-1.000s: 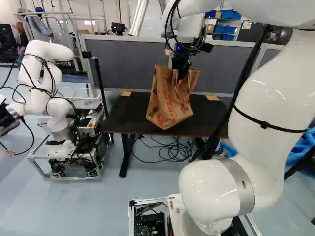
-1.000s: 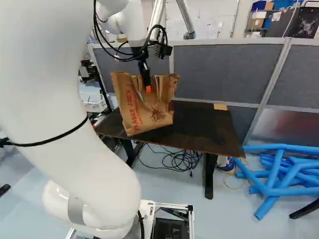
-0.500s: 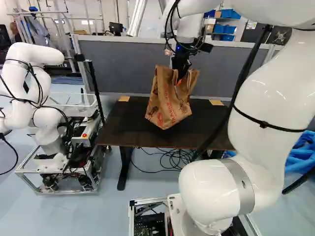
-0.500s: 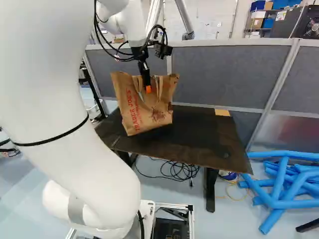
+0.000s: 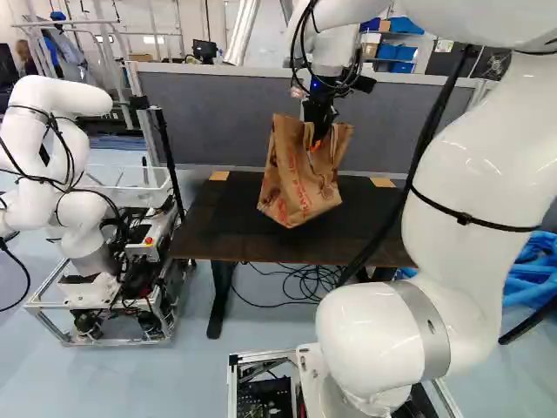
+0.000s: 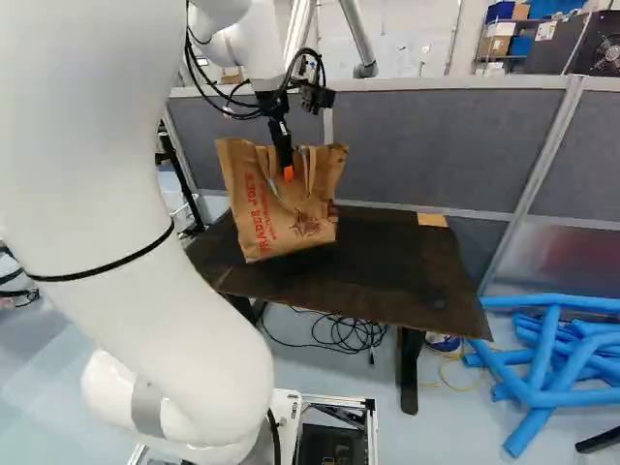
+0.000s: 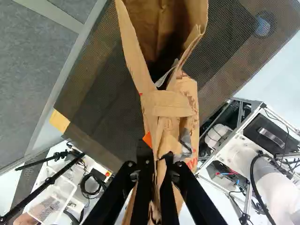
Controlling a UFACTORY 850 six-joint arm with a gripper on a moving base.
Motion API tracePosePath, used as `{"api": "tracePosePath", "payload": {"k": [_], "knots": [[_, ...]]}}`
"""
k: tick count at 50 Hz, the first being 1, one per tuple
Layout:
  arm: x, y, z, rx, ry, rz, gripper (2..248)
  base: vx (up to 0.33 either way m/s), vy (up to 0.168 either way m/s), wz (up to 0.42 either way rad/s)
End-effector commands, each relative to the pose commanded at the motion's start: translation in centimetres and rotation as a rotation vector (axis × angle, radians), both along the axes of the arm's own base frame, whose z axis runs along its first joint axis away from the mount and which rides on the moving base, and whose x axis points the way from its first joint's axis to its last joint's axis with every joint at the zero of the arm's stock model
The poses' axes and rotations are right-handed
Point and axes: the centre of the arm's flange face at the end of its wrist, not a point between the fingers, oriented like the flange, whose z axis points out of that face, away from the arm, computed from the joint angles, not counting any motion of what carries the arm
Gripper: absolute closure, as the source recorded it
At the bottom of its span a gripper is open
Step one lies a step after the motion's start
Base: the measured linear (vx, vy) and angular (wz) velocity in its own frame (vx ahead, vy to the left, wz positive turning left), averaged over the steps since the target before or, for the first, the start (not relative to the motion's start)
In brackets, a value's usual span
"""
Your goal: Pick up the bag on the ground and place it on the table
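High over the dark table (image 5: 348, 239), my gripper (image 5: 317, 144) points down with the brown paper bag (image 5: 296, 187) hanging from it. The bag (image 6: 276, 213) hangs a little tilted, its top open, in front of and over the tabletop (image 6: 387, 281). In the wrist view the gripper (image 7: 157, 164) is closed on the bag's handle and gathered paper (image 7: 168, 104), with the bag's open mouth ahead of the fingers. Whether the bag's bottom touches the table cannot be told.
Another robot (image 5: 87, 209) stands left of the table. A grey partition (image 6: 436, 145) runs behind it. Black cables (image 6: 339, 331) lie on the floor under the table, and blue tubes (image 6: 542, 358) are piled to its right.
The base has moved: the table came nearer in both base views and the other robot shifted left, mostly in the first half second. My arm and the held bag keep nearly the same pose.
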Motion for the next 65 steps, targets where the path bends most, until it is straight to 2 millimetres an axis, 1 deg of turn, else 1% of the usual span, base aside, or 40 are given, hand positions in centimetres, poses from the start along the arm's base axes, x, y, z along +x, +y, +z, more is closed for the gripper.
{"api": "tracePosePath", "payload": {"k": [11,17,45,65], "knots": [[0.0,0.0,0.0,0.0,0.0,0.0,229,0.0,0.0,0.0],[0.4,-0.1,-0.4,-0.004,-0.009,0.001,229,0.0,0.0,0.0],[3.7,-1.0,-4.2,-0.035,-0.048,0.009,229,0.0,0.0,0.0],[5.7,-1.2,-6.9,-0.05,-0.081,0.023,229,0.0,0.0,0.0]]}}
